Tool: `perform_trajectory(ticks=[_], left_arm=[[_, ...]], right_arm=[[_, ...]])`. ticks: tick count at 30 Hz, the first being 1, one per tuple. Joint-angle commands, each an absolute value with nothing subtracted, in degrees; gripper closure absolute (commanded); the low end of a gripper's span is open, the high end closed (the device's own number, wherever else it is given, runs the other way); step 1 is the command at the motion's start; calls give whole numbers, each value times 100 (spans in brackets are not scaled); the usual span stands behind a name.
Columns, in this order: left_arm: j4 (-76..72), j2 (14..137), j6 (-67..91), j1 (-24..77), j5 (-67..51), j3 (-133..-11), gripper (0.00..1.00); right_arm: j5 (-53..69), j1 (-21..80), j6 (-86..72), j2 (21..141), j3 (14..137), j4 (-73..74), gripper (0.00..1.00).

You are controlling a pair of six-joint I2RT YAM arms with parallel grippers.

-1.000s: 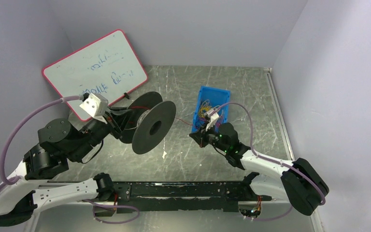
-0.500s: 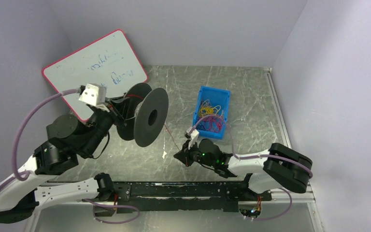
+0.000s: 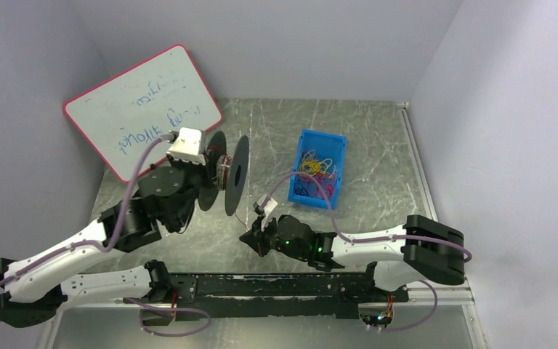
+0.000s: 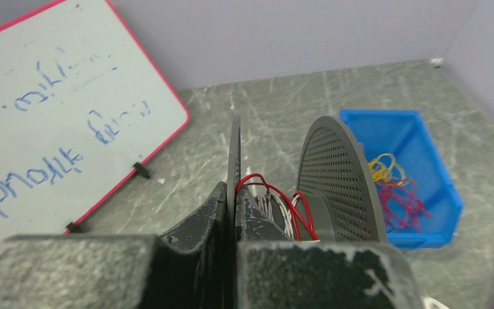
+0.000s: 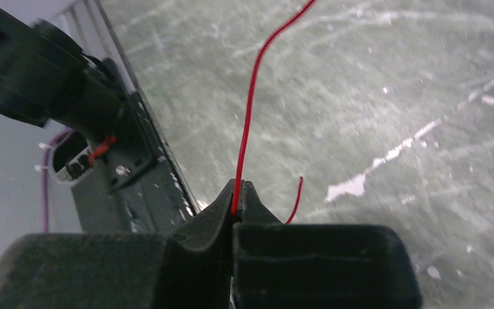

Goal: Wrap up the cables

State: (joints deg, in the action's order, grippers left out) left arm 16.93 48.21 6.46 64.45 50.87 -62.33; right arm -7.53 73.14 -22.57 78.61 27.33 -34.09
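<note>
Both arms had shifted within the second. The left gripper [image 3: 214,169] had swung the black plastic spool [image 3: 234,174] rightward and nearly edge-on to the overhead camera. The right gripper [image 3: 251,238] had dropped from beside the bin toward the near edge.

On the grey marble-patterned table [image 3: 378,160], the red-framed whiteboard [image 3: 138,109] leaned against the left wall. The spool stood upright, the left gripper's jaws pressed together on the rim of one flange [image 4: 234,148]. The blue plastic bin [image 3: 296,171] sat to the right, holding a multicoloured wire tangle [image 3: 316,167]. The right gripper's jaws pinched the thin red wire [image 5: 252,109] near its free end. A few turns of it lay on the spool's core [image 4: 257,181].
</note>
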Motion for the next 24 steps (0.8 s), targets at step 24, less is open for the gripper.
perform_trajectory(ticks=[24], left_arm=[[2184, 6407, 1455, 6073, 6679, -5910, 93]], right_arm=[[-3055, 8603, -804, 6305, 4882, -790, 100]])
